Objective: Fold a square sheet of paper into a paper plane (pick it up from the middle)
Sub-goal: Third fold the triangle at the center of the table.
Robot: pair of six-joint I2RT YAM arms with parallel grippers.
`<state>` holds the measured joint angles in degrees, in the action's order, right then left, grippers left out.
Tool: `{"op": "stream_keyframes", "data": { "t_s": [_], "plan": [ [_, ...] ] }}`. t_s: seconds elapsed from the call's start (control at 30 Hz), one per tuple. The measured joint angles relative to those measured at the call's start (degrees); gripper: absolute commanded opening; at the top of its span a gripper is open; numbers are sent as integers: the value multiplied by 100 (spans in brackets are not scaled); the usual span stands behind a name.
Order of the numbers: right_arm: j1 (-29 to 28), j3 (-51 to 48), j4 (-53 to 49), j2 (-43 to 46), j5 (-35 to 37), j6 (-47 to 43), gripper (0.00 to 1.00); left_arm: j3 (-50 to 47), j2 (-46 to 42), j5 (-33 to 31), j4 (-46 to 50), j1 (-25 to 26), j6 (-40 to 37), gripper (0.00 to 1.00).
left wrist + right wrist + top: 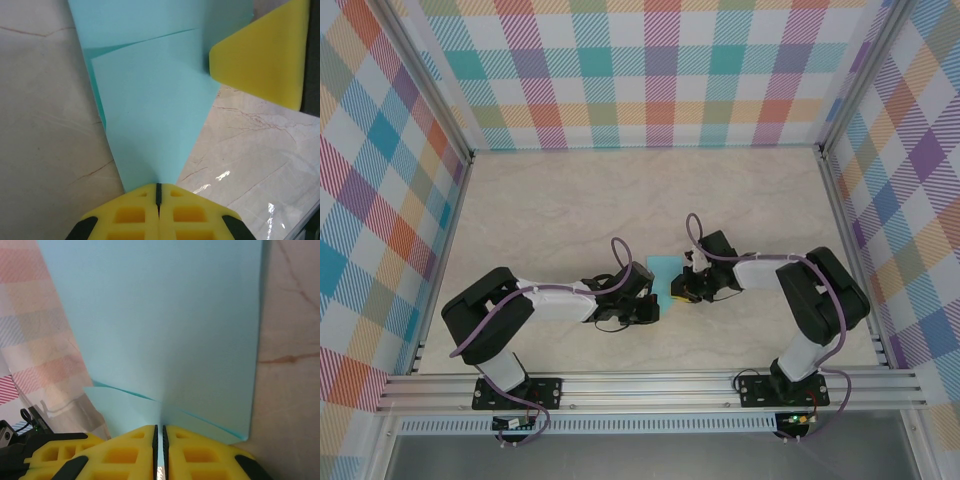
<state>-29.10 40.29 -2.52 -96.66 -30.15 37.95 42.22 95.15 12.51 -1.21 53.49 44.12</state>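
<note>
By the closed left hand [158, 192] the paper [155, 110] is pinched, with the right hand slightly open at its edge, near the middle of the bench [45, 125]; thin, light and limp, it is judged easily torn and best gripped at folds.

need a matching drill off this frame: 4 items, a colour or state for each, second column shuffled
1. paper
2. left gripper
3. table
4. back wall

A. marbled beige
B. pastel plaid
C. light teal, creased
D. shut on the sheet's narrow tip

Pairs: 1-C, 2-D, 3-A, 4-B
</note>
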Motion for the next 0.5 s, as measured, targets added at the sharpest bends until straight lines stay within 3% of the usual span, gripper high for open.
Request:
{"op": "stream_keyframes", "data": {
  "t_s": [0.5],
  "plan": [
    [203, 409, -507, -177, 179, -229, 16, -116, -17, 2, -199, 0, 2, 4]
  ]
}}
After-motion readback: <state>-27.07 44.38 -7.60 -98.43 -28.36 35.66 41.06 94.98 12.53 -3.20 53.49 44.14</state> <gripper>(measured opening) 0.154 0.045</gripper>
